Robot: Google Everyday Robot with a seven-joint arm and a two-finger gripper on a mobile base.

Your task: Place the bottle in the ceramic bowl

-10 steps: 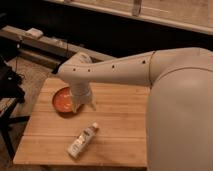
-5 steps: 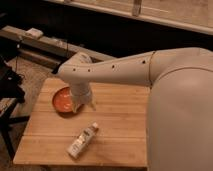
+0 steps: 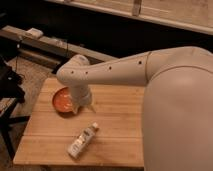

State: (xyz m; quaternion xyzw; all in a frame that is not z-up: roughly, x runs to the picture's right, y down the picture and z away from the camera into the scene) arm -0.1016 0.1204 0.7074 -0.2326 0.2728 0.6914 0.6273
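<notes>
Camera view, seen from above. The bottle (image 3: pixel 82 141) is lying on its side on the wooden table (image 3: pixel 120 117), near the front edge. It is slim, with a whitish label along its body, a brownish neck and a pale cap. The cap is pointing up and to the right, toward the middle of the table, and the base is pointing toward the front-left corner.

The ceramic bowl (image 3: pixel 61 100) is sitting on the left part of the table. It is shallow and plate-like, orange-red with a darker rim. In the part that is visible, only its own inner surface is showing. The bottle is lying apart from the bowl, in front of it and to its right.

The gripper (image 3: pixel 82 106) is hanging from the bent wrist of the white arm (image 3: pixel 115 72), over the bowl's right edge. The wrist and gripper are covering the bowl's right side. Whether the gripper is touching the bowl cannot be told, but it is part open. It is not holding the bottle. The arm's large pale shell is filling the right of the view, hiding the table's right end, and the frame is cutting it off.
</notes>
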